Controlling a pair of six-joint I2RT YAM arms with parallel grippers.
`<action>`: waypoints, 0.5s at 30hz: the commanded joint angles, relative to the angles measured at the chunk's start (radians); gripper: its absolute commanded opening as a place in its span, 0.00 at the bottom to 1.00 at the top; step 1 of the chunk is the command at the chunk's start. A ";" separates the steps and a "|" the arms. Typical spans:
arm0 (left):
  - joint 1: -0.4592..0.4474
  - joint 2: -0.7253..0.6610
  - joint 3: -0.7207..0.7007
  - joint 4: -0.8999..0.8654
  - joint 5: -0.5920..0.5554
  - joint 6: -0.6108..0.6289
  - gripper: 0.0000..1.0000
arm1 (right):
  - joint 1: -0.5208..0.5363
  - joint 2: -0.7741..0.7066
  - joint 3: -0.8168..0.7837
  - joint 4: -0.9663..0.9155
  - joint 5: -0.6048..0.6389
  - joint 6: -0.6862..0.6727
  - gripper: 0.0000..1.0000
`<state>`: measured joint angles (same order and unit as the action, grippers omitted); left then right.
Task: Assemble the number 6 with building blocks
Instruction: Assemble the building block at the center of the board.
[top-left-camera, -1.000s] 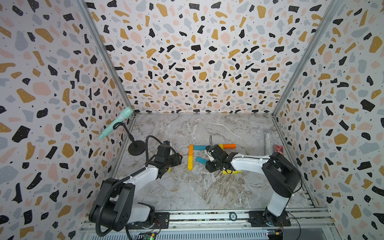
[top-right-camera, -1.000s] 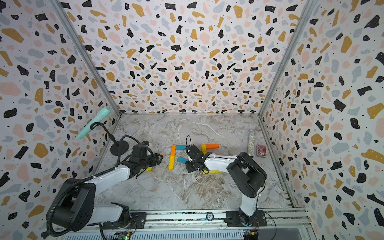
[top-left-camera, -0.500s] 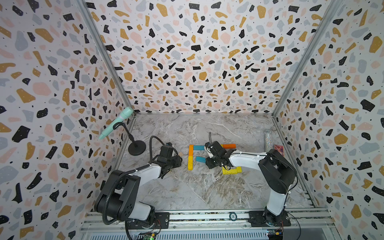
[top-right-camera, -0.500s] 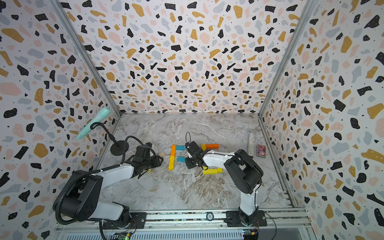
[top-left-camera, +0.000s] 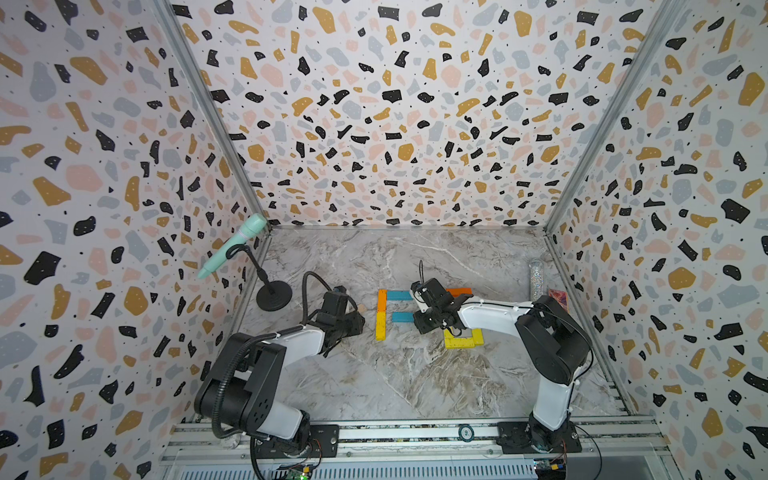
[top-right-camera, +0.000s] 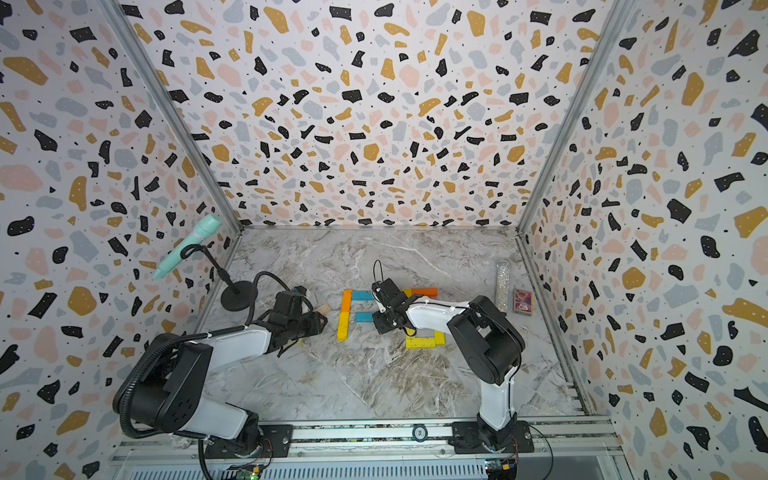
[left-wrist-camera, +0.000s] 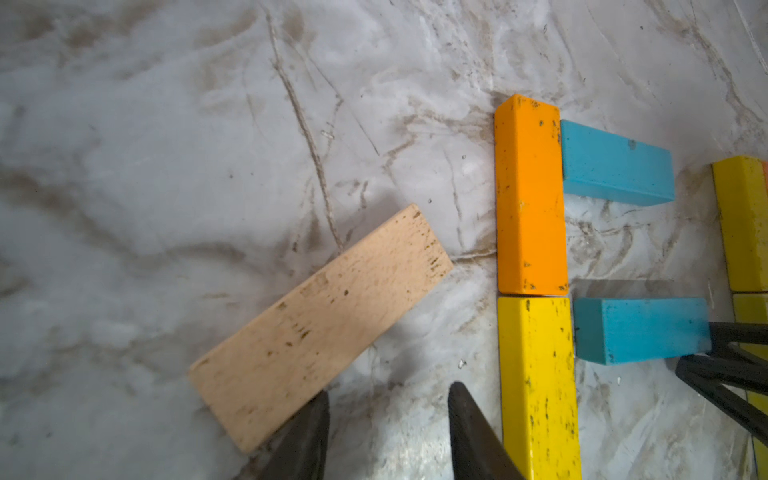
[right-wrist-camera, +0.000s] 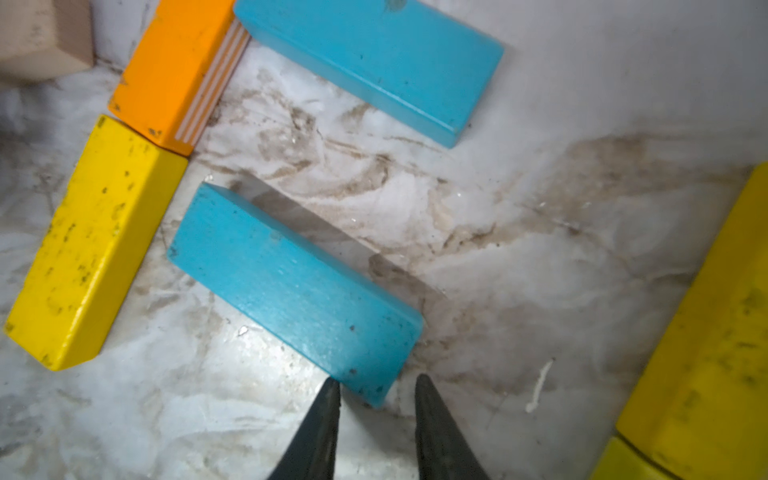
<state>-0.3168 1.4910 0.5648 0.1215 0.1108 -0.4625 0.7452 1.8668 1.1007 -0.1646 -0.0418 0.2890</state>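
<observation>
Right tool (right-wrist-camera: 376, 380) closer, astride lower teal block's (right-wrist-camera: 291, 286) end corner

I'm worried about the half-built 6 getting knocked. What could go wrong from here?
The right tool straddles only a corner of the lower teal block; closing there would likely twist it rather than seat it. The left tool sits beside the yellow block, and the pale wood block nearly touches the orange block; dragging it may shove that column.
</observation>
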 joint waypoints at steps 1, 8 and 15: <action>-0.008 0.018 0.025 0.021 -0.005 0.014 0.42 | -0.004 0.014 0.031 -0.030 -0.016 -0.026 0.33; -0.010 0.046 0.040 0.028 -0.002 0.019 0.40 | 0.006 0.021 0.043 -0.023 -0.056 -0.075 0.42; -0.013 0.075 0.051 0.036 0.001 0.021 0.39 | 0.009 0.054 0.075 -0.051 -0.049 -0.112 0.49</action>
<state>-0.3229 1.5436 0.5964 0.1604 0.1112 -0.4557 0.7483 1.9011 1.1465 -0.1654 -0.0864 0.2054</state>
